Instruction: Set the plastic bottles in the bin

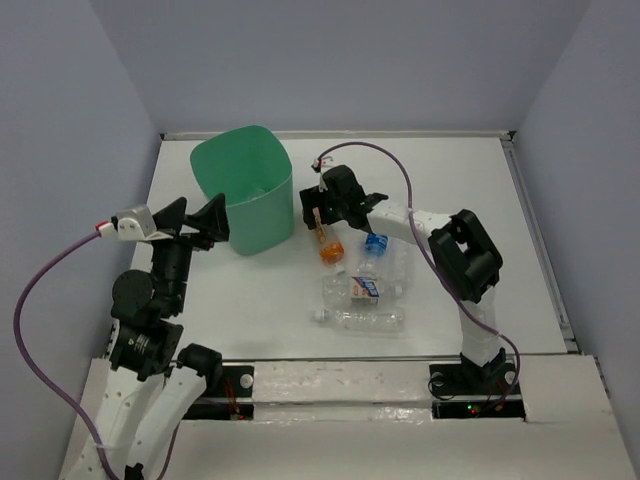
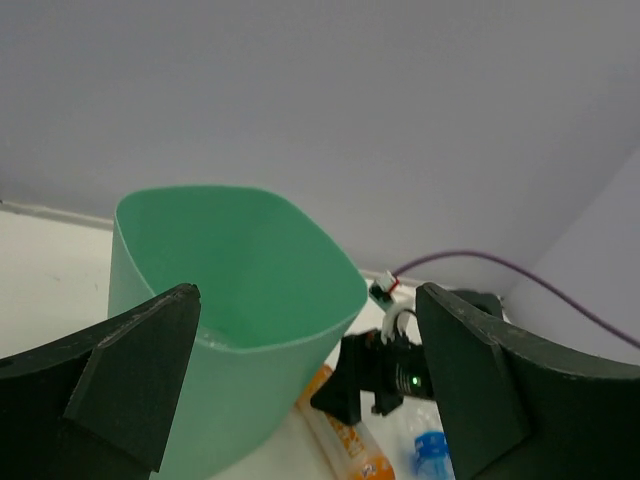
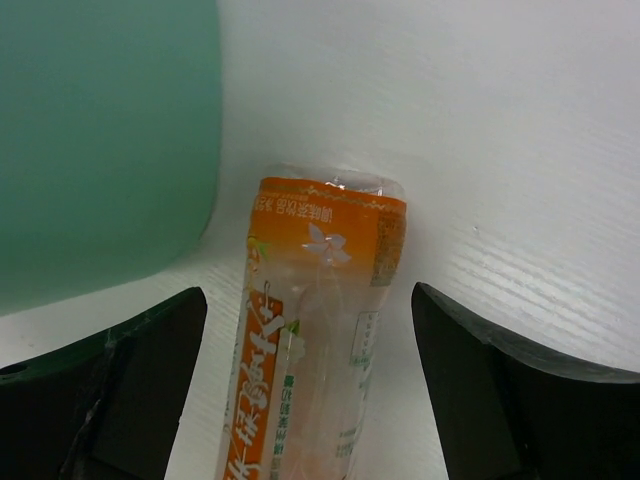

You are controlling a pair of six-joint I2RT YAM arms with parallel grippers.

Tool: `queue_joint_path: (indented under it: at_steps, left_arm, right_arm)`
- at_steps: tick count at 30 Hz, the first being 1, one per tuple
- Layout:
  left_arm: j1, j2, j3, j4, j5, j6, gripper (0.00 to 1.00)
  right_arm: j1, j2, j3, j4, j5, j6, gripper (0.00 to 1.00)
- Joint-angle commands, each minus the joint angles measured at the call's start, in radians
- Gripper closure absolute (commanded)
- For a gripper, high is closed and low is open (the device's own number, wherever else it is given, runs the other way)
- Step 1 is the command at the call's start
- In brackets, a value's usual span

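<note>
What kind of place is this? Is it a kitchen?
Probably a robot lab booth, not a kitchen. A left arm and a right arm are bolted to a white table, plain grey walls box it in, and a bin and bottles are set out.

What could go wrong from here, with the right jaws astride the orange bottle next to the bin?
1. The orange bottle lies close beside the bin, so the right jaws might nudge the bin wall as they close.
2. The bottle is round and lies flat, so it might roll or slip out of the grip.
3. The left jaws stand open by the bin's other wall and could bump it.
</note>
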Motion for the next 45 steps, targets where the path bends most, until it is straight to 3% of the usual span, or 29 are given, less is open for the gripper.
queue_joint_path:
  at_steps: [1, 8, 12, 21, 25, 31, 35, 41, 45]
  left_arm:
    - [-0.005, -0.163, -0.099, -0.159, 0.099, -0.044, 0.01]
    - [-0.004, -0.259, -0.135, -0.228, 0.045, -0.022, 0.01]
    - [0.001, -0.253, -0.134, -0.205, 0.105, -0.018, 0.01]
    - [0.003, -0.308, -0.138, -0.210, 0.138, -0.027, 0.01]
    - [-0.004, -0.320, -0.133, -0.218, 0.124, -0.024, 0.01]
    - [-0.017, -0.339, -0.130, -0.222, 0.098, -0.025, 0.01]
    - [-0.022, -0.343, -0.130, -0.218, 0.082, -0.027, 0.01]
    - [-0.022, -0.354, -0.128, -0.228, 0.056, -0.033, 0.01]
    - [-0.022, -0.356, -0.130, -0.231, 0.058, -0.035, 0.01]
  right_arm:
    - [-0.007, 0.045, 0.071, -0.031, 0.033, 0.023, 0.12]
    - [-0.016, 0.125, 0.145, -0.051, 0.026, 0.051, 0.16]
    - [-0.025, 0.150, 0.183, -0.054, 0.023, 0.068, 0.22]
    - [-0.035, 0.122, 0.249, -0.041, 0.101, 0.053, 0.57]
    - [-0.035, 0.076, 0.266, -0.034, 0.169, 0.014, 0.58]
    - [-0.035, -0.152, 0.177, 0.013, 0.262, -0.045, 0.58]
    - [-0.035, -0.299, 0.160, 0.044, 0.245, -0.081, 0.60]
    - [0.004, -0.320, 0.346, 0.070, 0.147, -0.092, 0.60]
    - [0.024, -0.190, 0.543, 0.134, 0.098, -0.078, 0.60]
